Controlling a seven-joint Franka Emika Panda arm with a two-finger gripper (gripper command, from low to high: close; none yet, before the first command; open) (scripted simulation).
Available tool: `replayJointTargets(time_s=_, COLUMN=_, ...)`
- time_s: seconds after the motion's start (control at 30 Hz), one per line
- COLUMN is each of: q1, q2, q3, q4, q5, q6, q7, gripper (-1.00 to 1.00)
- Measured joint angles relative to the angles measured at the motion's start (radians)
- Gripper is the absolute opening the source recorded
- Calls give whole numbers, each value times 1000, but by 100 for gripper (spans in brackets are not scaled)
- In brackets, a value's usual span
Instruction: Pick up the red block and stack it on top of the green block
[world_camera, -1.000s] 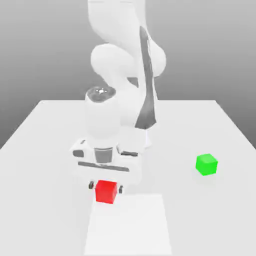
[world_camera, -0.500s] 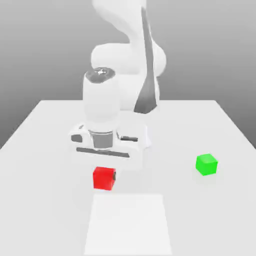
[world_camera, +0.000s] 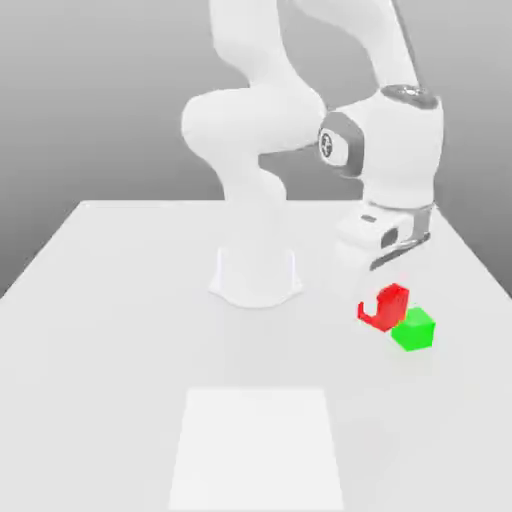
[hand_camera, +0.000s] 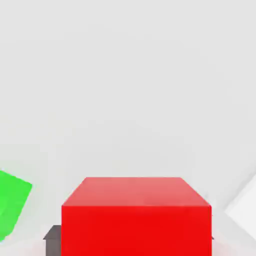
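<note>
The red block (world_camera: 390, 302) hangs above the table, tilted, with my gripper (world_camera: 384, 304) shut on it below the white hand. The green block (world_camera: 413, 329) rests on the table just to the exterior view's right of the red one and slightly lower in that view. In the hand view the red block (hand_camera: 135, 215) sits between dark finger pads (hand_camera: 52, 235), and the green block (hand_camera: 12, 204) shows beside it at the frame edge. Whether the two blocks touch I cannot tell.
The arm's round white base (world_camera: 255, 276) stands mid-table. A lighter white rectangle (world_camera: 258, 446) lies on the table (world_camera: 110, 300) near the front edge; a corner of it (hand_camera: 243, 205) appears in the hand view. The table's right edge runs well to the exterior view's right of the green block.
The gripper finished closing on the red block, lifted it off the table, and the arm swung it from front centre to the exterior view's right, beside the green block.
</note>
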Motion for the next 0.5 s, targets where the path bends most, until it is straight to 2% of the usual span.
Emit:
replayJointTargets(time_s=0.07, q1=96, q2=-13, q3=39, q4=-2, q5=26, q6=-13, q7=-38, gripper=-100)
replayJointTargets(time_s=0.13, q1=128, q2=1, q3=70, q4=-2, q5=18, q6=-3, q7=-44, gripper=-100)
replayJointTargets(time_s=0.5, q1=21, q2=260, q3=137, q4=5, q5=-194, q6=243, q7=96, gripper=-100)
